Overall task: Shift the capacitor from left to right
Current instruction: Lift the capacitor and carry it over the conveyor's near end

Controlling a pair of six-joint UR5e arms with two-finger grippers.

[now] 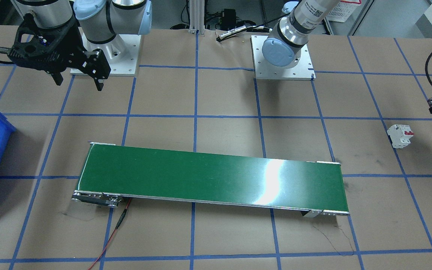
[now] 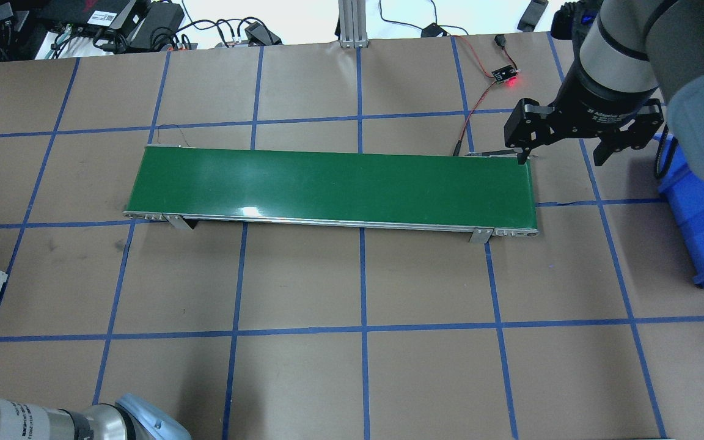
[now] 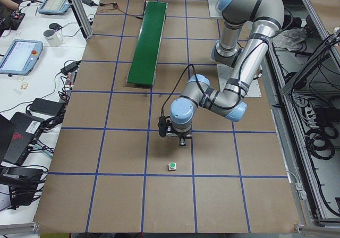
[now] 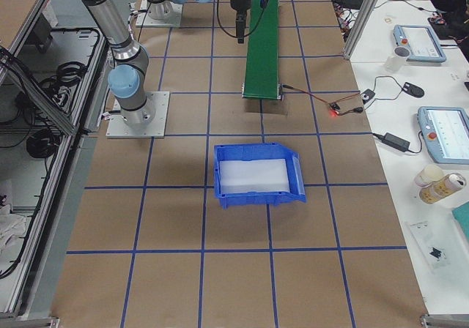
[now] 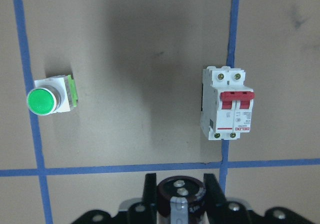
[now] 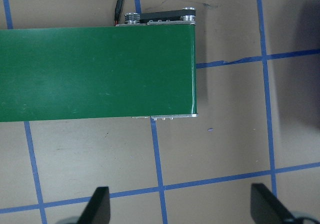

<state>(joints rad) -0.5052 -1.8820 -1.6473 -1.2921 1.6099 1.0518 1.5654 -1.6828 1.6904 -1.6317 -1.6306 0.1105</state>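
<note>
On the brown paper-covered worktop (image 2: pixel 303 379), a long green conveyor belt (image 2: pixel 333 183) lies across the middle and a blue plastic bin (image 4: pixel 256 176) sits by the right edge. The right arm's fingers (image 6: pixel 100 206) hang spread wide near the belt's right end. Near the left edge, the left arm's fingers (image 5: pixel 149 190) clamp the black capacitor (image 5: pixel 181 200), close to a white red-switched breaker (image 5: pixel 222 104) and a green-capped button (image 5: pixel 50 98).

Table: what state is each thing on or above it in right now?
left gripper, shut on the capacitor, above the table
right gripper, open, holding nothing, near the conveyor belt end
breaker, lying on the table, not gripped
green button, resting on the table, not gripped
conveyor belt, running or stopped cannot be told
</note>
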